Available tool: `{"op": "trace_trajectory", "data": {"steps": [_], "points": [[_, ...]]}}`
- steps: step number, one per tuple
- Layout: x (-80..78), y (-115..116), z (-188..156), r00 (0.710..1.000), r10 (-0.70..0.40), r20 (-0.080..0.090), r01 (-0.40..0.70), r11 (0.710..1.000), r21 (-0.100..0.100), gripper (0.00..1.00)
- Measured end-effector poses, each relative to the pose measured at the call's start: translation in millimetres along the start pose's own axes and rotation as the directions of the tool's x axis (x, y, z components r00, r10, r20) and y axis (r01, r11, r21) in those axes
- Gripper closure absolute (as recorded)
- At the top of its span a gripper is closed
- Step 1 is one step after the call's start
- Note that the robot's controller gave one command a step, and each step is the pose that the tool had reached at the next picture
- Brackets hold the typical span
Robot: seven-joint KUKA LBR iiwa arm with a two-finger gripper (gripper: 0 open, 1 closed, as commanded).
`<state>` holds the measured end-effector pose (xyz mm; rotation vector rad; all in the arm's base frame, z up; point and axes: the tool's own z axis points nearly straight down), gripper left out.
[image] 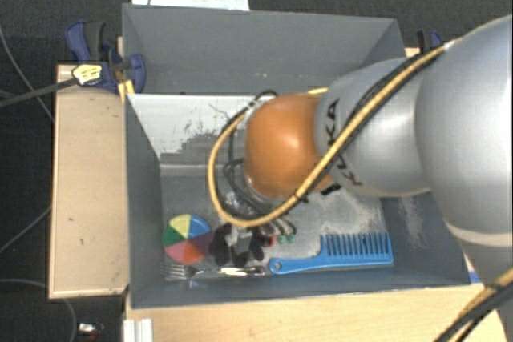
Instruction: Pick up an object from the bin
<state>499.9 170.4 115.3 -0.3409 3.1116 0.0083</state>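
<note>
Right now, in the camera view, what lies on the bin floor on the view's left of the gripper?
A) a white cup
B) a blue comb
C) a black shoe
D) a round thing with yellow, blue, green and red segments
D: the round thing with coloured segments lies on the view's left of the gripper, while the blue comb lies on its other side.

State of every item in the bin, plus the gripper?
Comb: blue, lying flat, untouched.
Disc: four-coloured, lying flat beside the gripper, untouched.
Fork: silvery, lying flat, partly under the gripper.
Gripper: lowered between disc and comb; grip hidden.
</note>
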Motion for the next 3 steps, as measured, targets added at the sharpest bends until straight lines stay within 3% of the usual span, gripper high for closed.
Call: {"op": "trace_trajectory", "data": {"steps": [3], "points": [[-1.4,0,-68,1.0,0.008,0.002,-0.008,1.0,0.0,1.0]]}}
